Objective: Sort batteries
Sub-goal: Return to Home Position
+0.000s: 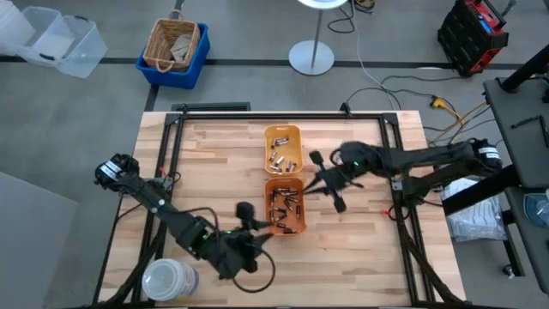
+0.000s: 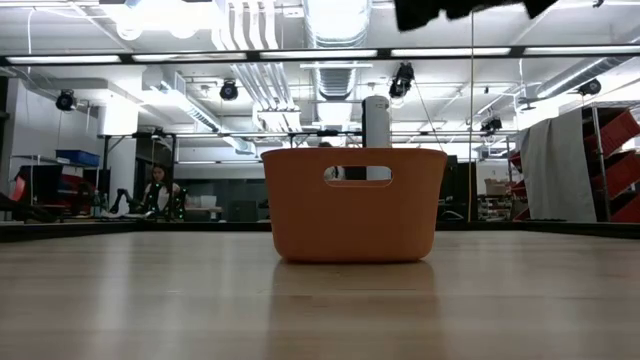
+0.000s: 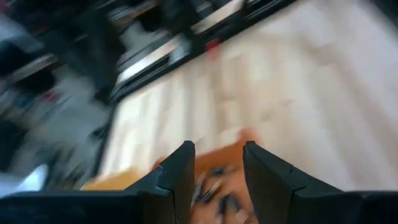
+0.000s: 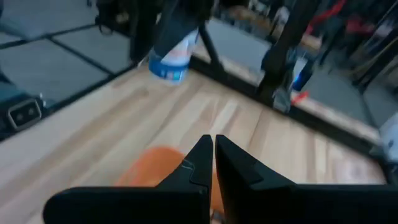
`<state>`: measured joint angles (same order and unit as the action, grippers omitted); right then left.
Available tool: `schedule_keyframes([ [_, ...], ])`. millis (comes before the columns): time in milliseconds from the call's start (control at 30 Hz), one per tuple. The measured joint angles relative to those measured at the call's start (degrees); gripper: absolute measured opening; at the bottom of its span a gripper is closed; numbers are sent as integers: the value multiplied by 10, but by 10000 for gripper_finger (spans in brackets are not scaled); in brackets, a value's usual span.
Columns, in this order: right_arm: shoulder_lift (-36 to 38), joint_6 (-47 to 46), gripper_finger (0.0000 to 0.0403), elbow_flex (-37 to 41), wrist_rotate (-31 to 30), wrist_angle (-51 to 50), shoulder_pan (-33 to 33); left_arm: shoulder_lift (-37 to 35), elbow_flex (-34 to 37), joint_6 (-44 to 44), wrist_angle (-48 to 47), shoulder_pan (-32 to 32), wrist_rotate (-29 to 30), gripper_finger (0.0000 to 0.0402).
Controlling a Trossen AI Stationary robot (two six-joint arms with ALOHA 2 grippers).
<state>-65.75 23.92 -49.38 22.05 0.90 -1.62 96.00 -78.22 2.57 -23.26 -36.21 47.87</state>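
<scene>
- The batteries (image 1: pixel 281 154) lie in two bins in the middle of the surface (image 1: pixel 214 163). Some are in the yellow bin (image 1: pixel 297 137), higher in the high view, and the others (image 1: pixel 286 204) are in the orange bin (image 1: pixel 300 225) just below it.
- I see no battery on the bare wood around the bins, so I judge the sorting is finished, though such small things are hard to find from above.
- The left fingers (image 1: pixel 251 219) are at the lower left corner of the orange bin. In the left wrist view they (image 3: pixel 217 152) are released, with a clear gap between them, and they hold nothing; the orange bin with its batteries shows through the gap.
- The right fingers (image 1: pixel 319 183) are just to the right of the two bins. In the right wrist view they (image 4: pixel 213 143) are clenched together, with nothing between them.
- The step in hand looks like the retreat of both arms to their rest position.
- For the next move, each arm should first rise above the bin rims and then draw back toward its own side, the left to the left edge and the right to the right edge.
- The left arm must also stay clear of the white container (image 1: pixel 167 279) at the lower left of the high view.
</scene>
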Motion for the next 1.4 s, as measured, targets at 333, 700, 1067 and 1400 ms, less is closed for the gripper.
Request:
schedule_keyframes([
  [333, 60, -19, 12, 49, -49, 55, 70, -33, 61, 170, 150, 74, -175, 116],
  [700, 57, -31, 12, 69, -61, 54, 71, -152, 168, 33, 193, 160, -89, 116],
  [1067, 58, -24, 12, 79, -45, 87, 80, -182, 209, 45, 273, 233, -396, 116],
  [1400, 89, -14, 12, 113, -58, 132, 85, -346, 342, 59, 293, 261, -492, 116],
])
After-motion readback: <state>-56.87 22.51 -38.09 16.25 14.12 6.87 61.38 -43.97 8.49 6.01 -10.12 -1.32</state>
